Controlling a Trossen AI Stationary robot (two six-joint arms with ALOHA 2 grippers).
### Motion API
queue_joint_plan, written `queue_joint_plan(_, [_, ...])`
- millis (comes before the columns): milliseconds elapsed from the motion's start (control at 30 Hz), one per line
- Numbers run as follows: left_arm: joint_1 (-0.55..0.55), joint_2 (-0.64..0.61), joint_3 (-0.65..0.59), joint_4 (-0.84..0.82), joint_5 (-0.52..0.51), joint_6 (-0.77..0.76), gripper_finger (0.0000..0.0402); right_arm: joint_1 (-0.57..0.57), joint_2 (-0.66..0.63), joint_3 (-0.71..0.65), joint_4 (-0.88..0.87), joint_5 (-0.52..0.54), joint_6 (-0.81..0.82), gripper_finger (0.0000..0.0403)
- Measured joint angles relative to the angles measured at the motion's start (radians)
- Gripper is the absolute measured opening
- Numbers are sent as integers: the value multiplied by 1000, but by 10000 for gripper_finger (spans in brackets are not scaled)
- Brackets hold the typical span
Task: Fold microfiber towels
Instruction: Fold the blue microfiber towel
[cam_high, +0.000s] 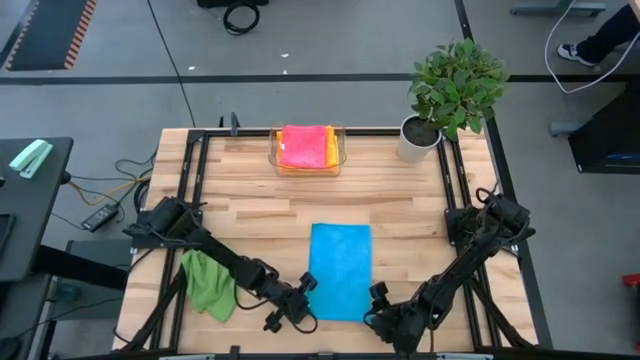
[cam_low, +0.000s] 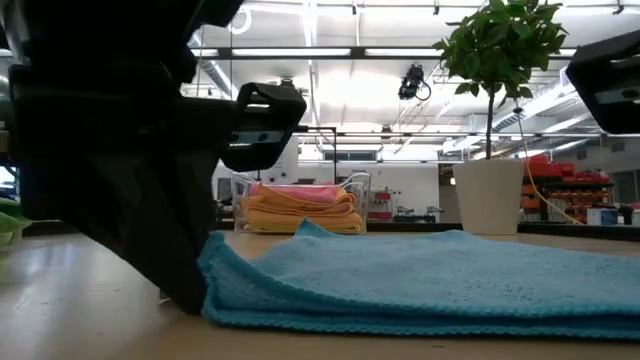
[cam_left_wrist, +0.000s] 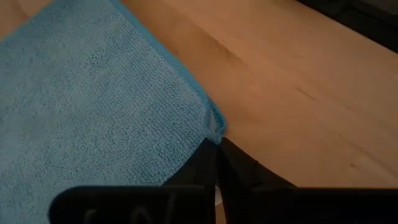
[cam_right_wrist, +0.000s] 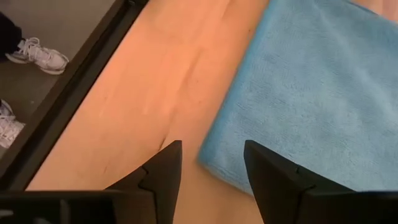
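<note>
A blue microfiber towel (cam_high: 340, 270) lies flat as a long rectangle in the middle of the table. My left gripper (cam_left_wrist: 217, 146) is shut on its near left corner. My right gripper (cam_right_wrist: 211, 149) is open at the near right corner (cam_right_wrist: 208, 155), one finger on either side of it; I cannot tell whether they touch it. A crumpled green towel (cam_high: 207, 283) lies on the table at the near left. Folded pink and orange towels (cam_high: 307, 147) sit in a clear tray (cam_high: 342, 150) at the far edge. My left gripper pinches the blue towel's near left corner (cam_left_wrist: 214, 126) between its two fingertips (cam_left_wrist: 202, 163). The fingers slant down at it from the table's far left. The corner is raised a little (cam_low: 215, 255), and the rest of the towel lies flat on the table. One layer or several, I cannot tell.
A potted plant (cam_high: 455, 85) in a white pot stands at the far right corner. Black frame rails (cam_high: 195, 170) run along the table's left and right sides. Bare wood lies between the blue towel and the tray. A person's shoes (cam_right_wrist: 37, 56) show on the floor beyond the table's right edge.
</note>
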Motion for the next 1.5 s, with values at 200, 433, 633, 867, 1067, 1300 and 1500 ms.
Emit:
queue_joint_plan(200, [2, 0, 0, -1, -8, -1, 22, -18, 45, 3, 12, -60, 39, 158])
queue_joint_plan(433, [0, 0, -1, 3, -9, -96, 7, -17, 66, 5, 19, -25, 207, 53])
queue_joint_plan(633, [0, -14, -4, 49, -14, -276, 5, -27, 27, 5, -18, -48, 323, 10])
queue_joint_plan(867, [7, -202, -3, 53, -3, -536, 4, -40, -162, 24, -8, -129, 554, 8])
queue_joint_plan(1067, [0, -292, -1, 0, 16, -913, 4, -43, -312, 25, -38, -100, 783, 7])
queue_joint_plan(1300, [25, -292, -1, -172, -94, -994, 5, -115, -335, -9, -300, -30, 976, 7])
queue_joint_plan(1500, [147, -252, -1, -225, -168, -900, 6, -223, -334, -136, -343, -96, 990, 6])
